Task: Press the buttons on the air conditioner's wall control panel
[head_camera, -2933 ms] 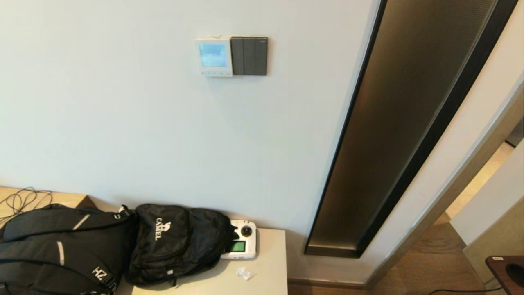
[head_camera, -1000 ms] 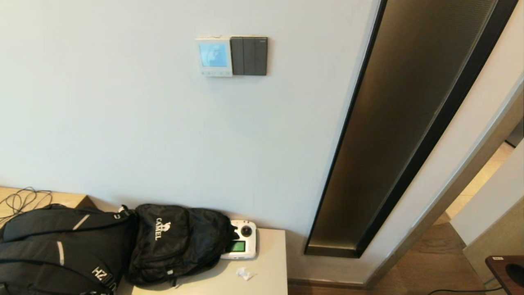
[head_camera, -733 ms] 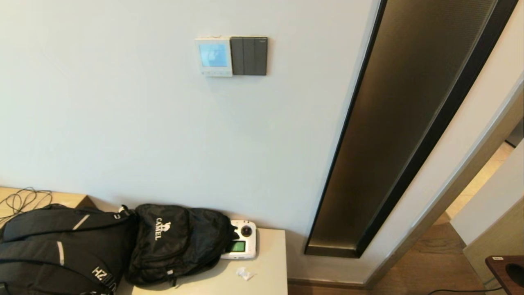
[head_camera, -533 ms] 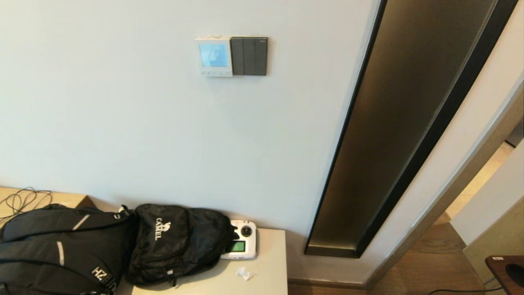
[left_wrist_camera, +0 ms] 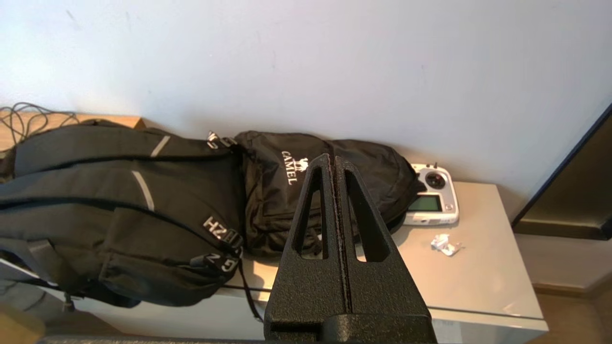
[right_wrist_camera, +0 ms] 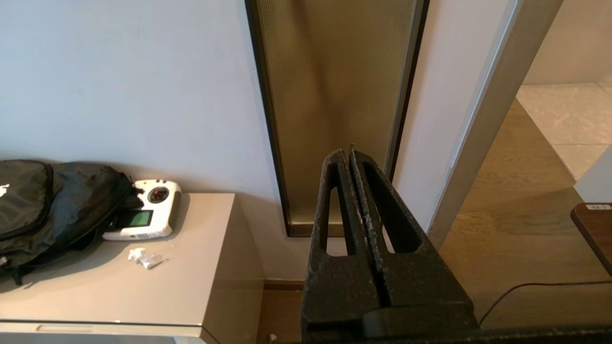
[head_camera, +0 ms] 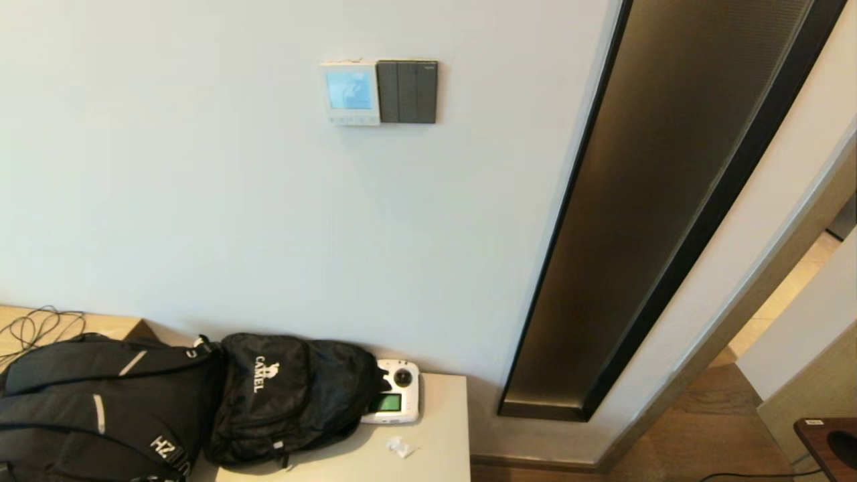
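Nothing shifted since earlier frames we hold; only control panel [head_camera: 349,92] screen flickers. Panel upper centre of head view, on wall, touching dark switch plate [head_camera: 407,92]. Its buttons too small to read. Left gripper [left_wrist_camera: 333,165] pressed together, low over backpacks [left_wrist_camera: 143,210] on table [left_wrist_camera: 478,267]. Right gripper [right_wrist_camera: 349,155] likewise pressed together, facing glass strip [right_wrist_camera: 334,95]. We judge closed tips suit poking. Both arms outside head view.

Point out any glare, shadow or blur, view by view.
Head view: the control panel screen glows washed-out blue, its buttons too small to read. Left wrist view: backpacks shade the cabinet top. Right wrist view: the pincer looms dark, floor brightly lit.
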Motion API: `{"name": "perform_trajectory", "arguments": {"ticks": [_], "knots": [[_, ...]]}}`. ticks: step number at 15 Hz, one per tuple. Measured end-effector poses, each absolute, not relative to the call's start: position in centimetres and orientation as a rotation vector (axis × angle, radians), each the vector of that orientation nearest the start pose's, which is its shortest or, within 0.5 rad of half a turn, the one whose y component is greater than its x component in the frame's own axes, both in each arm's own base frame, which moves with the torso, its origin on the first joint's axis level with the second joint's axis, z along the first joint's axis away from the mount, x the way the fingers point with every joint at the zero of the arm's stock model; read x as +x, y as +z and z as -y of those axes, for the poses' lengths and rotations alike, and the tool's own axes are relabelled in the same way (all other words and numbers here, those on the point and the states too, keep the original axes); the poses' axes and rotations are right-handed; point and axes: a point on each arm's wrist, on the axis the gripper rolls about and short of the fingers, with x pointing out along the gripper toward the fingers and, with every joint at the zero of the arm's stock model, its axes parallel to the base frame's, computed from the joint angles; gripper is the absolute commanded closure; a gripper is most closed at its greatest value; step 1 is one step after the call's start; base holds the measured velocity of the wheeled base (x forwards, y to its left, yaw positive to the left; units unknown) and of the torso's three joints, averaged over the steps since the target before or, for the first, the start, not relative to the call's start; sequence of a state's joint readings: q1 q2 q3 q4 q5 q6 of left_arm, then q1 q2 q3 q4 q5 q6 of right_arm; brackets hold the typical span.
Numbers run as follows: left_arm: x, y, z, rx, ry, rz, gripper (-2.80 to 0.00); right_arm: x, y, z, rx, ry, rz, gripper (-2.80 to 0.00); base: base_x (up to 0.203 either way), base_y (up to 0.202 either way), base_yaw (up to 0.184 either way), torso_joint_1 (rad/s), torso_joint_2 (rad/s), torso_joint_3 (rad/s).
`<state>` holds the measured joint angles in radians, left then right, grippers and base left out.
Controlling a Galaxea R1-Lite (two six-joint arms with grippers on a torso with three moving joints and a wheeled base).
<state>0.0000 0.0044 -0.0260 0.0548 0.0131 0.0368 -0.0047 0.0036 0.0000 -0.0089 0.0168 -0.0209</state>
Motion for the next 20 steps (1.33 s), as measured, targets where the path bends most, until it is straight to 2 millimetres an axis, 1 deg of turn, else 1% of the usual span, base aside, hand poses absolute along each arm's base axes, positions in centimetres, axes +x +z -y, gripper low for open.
{"name": "perform_trajectory", "arguments": {"ticks": [8,20], "knots": [[-2.38,7.71,-0.02,-0.006,0.009,-0.008,0.0,-2.25,7.65,-0.05,-0.021,0.013,0.005,0.0,0.0,0.0,0.0,0.0,0.0,0.0],[-2.36,7.74,-0.02,-0.016,0.01,0.001,0.0,-2.25,7.65,-0.05,-0.019,0.013,0.005,0.0,0.0,0.0,0.0,0.0,0.0,0.0]]}}
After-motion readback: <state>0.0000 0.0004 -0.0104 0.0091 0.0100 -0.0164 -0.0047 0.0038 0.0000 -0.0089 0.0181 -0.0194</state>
